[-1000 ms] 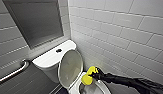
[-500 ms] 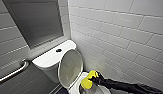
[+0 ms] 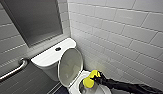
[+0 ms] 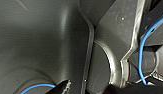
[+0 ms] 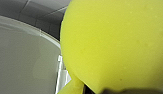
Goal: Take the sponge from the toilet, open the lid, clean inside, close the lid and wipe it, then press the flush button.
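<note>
Head view looks down on a white toilet (image 3: 50, 56) in a corner of grey-white wall tiles (image 3: 117, 32). Its lid (image 3: 70, 66) stands raised in front of the tank, greyish underside facing the bowl. The right pincer (image 3: 96, 78), on a black arm reaching in from the right, is clenched on the bright yellow sponge (image 3: 90, 80), which sits over the bowl's rim. A small dark flush button (image 3: 58, 49) sits in the middle of the tank top. Right wrist view shows the sponge very close, with the lid beside it.

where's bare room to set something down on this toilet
The white tank top is bare on both sides of the flush button. Crowded: the bowl rim, where the right end effector holds the sponge in front of the raised lid.
</note>
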